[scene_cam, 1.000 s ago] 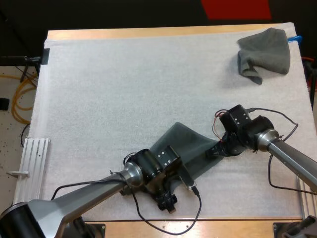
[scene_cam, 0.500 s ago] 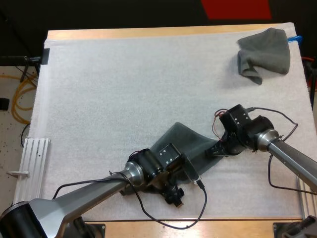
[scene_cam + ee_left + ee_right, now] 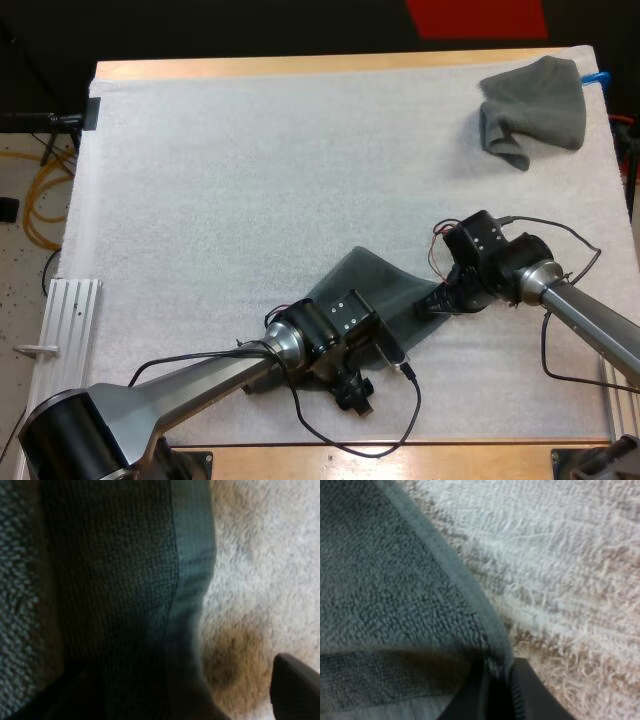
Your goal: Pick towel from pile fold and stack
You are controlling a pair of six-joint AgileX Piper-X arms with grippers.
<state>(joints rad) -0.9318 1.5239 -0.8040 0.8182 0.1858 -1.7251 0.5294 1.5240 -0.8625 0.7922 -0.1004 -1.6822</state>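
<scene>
Where the flat towel (image 3: 378, 288) comes closest to the near side of the mat (image 3: 230, 190), you will find your left gripper (image 3: 355, 393). It sits just off the towel's near edge and points down at the mat. From its wrist view, a dark ribbed band and the smooth hem of the flat towel run past, with bare mat beside the hem. One black finger (image 3: 295, 686) stands over that bare mat, clear of the hem, with nothing pressed against it. Log this pair as spread, gripping nothing.

The flat towel is dark grey-green and lies on the mat as a slanted shape. Its near left part is hidden under the left gripper's body.

At the flat towel's right corner, your right gripper (image 3: 432, 304) sits low on the mat. From its wrist view, the two fingers (image 3: 526, 696) are close together with the towel's hemmed corner drawn down between them. Log it as pinching the flat towel at that corner. Terry pile lies on one side of the hem and white mat fibres on the other.

Far beyond the flat towel and off to its right is the crumpled towel (image 3: 535, 108). It is the same colour, bunched in a heap at the mat's far right corner, well apart from the flat towel and both grippers.

Farthest from the flat towel, the wooden table (image 3: 300, 66) shows as a strip past the mat's far edge.
</scene>
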